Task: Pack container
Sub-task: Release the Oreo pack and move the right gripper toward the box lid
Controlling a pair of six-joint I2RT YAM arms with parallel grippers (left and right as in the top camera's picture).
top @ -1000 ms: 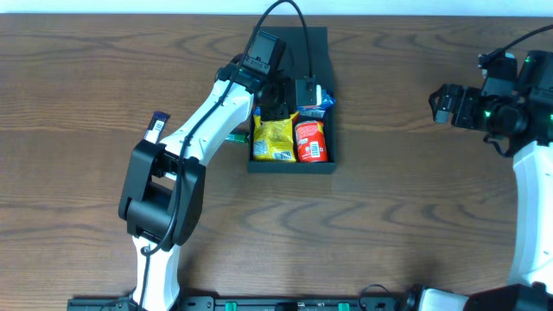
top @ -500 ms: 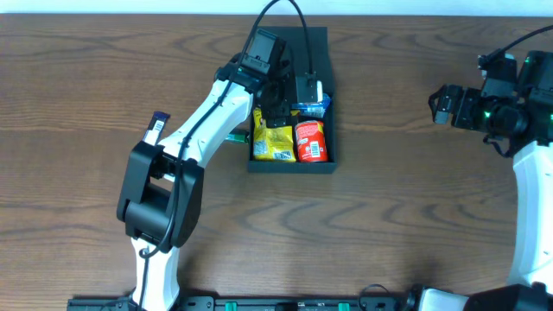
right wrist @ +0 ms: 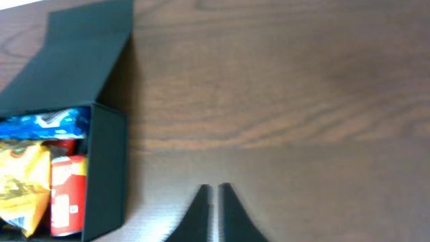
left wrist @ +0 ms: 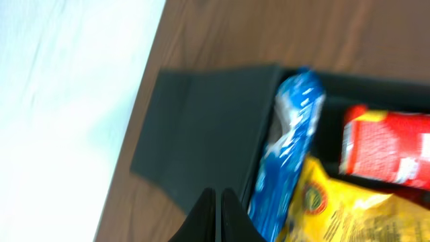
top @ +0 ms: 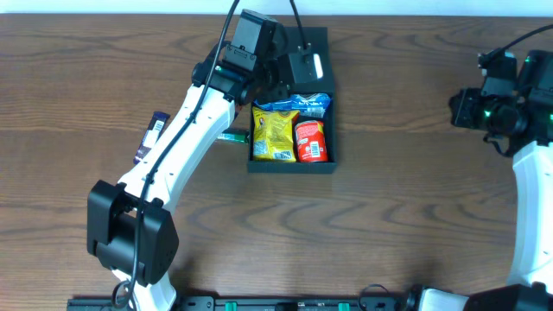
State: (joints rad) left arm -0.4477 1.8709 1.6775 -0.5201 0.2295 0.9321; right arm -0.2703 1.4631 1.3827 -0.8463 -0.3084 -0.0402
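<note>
The container is a black box whose lid flap lies open at the back. Inside it are a yellow packet, a red can and a blue packet along the hinge side. My left gripper hovers over the lid flap, shut and holding nothing; the blue packet lies just in front of it. My right gripper is far to the right, shut and empty above bare table, with the container to its left.
A small dark blue packet lies on the table left of the box, beside my left arm. Something green pokes out at the box's left wall. The table's far edge runs just behind the lid, with a white surface beyond.
My left gripper has drawn back out of the box to above the lid flap and shut empty. The blue packet now lies uncovered in the box. My right gripper has shut.
</note>
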